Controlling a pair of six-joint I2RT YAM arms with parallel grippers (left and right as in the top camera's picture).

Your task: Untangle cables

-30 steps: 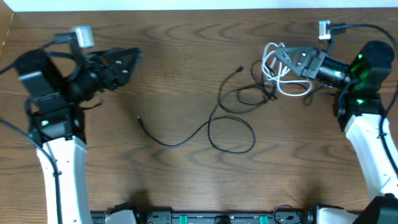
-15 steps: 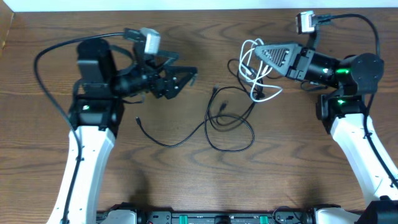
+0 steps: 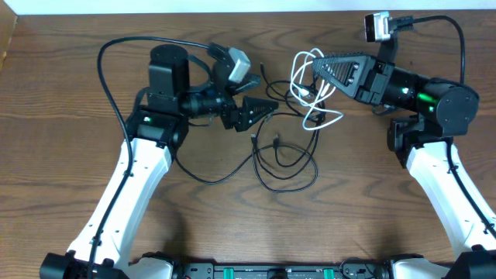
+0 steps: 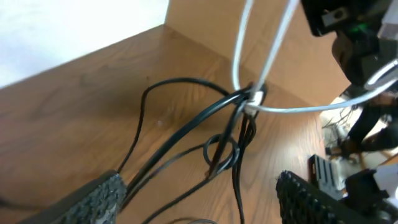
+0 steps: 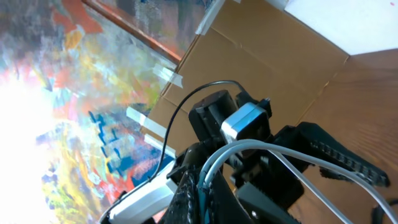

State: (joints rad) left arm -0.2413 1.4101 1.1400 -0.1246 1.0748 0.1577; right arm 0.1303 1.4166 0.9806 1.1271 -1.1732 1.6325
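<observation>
Two end effectors face each other across the snarl. The right end effector (image 3: 316, 70) is clamped on the white cable (image 4: 298, 109), holding it up off the table (image 3: 387, 225). The black cables (image 4: 186, 134) join it at a knot (image 4: 249, 96). The left end effector (image 3: 262, 116), spread wide and empty, is nearer: the knot lies straight ahead of its gap, with the black strands trailing back toward it.

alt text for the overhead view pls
The right claw grips a looped white cable above a wooden table; the open left claw is beside it, over thin black cables tangled with the white one.
</observation>
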